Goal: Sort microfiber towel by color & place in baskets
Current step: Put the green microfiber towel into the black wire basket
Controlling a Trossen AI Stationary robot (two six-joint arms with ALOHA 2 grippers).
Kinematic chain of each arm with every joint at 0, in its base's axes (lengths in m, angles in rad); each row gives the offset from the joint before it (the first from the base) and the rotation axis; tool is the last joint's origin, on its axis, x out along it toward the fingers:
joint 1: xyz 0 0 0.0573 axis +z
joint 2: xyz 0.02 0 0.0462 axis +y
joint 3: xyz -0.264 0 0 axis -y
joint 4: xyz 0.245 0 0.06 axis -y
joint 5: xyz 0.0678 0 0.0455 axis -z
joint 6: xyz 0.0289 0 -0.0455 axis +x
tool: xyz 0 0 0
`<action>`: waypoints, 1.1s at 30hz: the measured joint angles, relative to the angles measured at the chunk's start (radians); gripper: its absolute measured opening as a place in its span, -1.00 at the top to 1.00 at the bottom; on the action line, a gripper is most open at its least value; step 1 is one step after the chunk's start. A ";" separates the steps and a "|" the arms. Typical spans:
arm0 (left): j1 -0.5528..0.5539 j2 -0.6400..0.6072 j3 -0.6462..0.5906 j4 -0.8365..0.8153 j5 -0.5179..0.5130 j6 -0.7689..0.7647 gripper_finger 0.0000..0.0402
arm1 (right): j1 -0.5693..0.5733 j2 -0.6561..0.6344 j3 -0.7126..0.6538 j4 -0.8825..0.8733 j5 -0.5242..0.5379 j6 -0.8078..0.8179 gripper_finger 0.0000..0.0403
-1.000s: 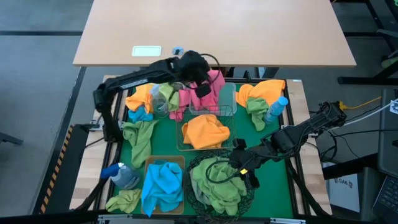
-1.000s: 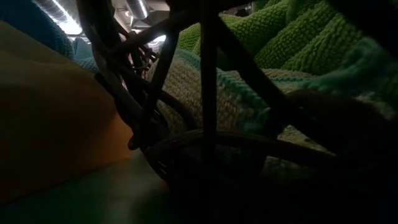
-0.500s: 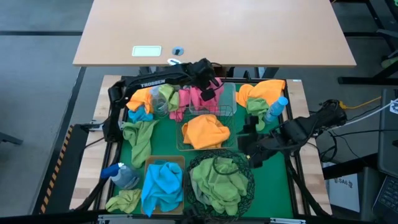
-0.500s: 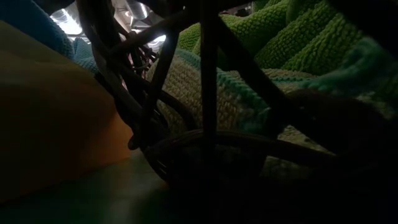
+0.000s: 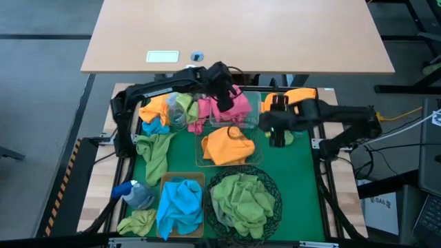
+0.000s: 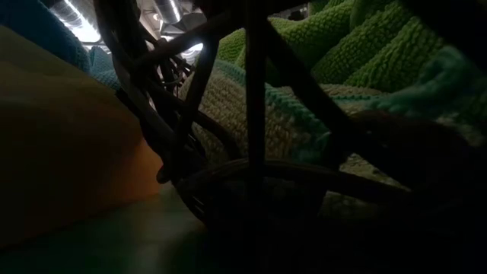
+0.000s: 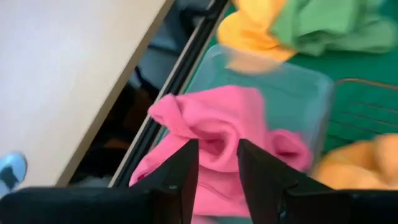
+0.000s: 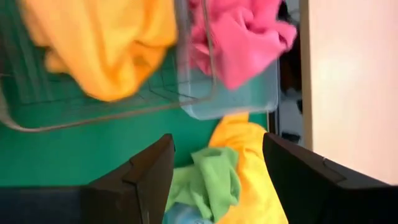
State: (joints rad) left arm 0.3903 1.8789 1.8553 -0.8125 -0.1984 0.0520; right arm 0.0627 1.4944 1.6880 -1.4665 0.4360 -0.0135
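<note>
A pink towel lies bunched in the clear basket at the far middle. My left gripper hovers right above the towel, its fingers parted. My right gripper stands open over the loose orange towel and green towel at the far right. An orange towel fills the wire basket. Green towels lie in the round black basket, a blue towel in the tan bin. My left gripper comes down slanting over the pink towel's top folds. The towel lies in the clear basket and shows through the gap between the fingers. Whether the fingertips touch it I cannot tell.
Loose orange, green and blue towels pile at the far left, with a green one nearer and another at the near left corner. A spray bottle lies by the tan bin. The low view is filled by basket wire.
My right gripper has left the round black basket and gone up and toward the far edge, to the orange and green towels at the far right. The pink towel has come down and spread into the clear basket under my left gripper.
</note>
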 joint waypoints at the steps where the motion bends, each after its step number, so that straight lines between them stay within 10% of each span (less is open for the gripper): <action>1: -0.003 -0.025 0.000 -0.016 0.013 0.007 0.47 | -0.028 -0.003 -0.013 0.000 -0.015 -0.017 -0.21; 12: -0.004 -0.300 0.000 -0.234 0.078 0.034 0.46 | -0.293 -0.007 -0.208 0.036 -0.189 -0.048 -0.21; 33: -0.004 -0.399 0.000 -0.369 0.081 0.039 0.46 | -0.451 -0.007 -0.721 0.404 -0.032 -0.127 -0.21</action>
State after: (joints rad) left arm 0.3859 1.4796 1.8549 -1.1812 -0.1169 0.0914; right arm -0.3885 1.4876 0.9666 -1.0630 0.4039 -0.1405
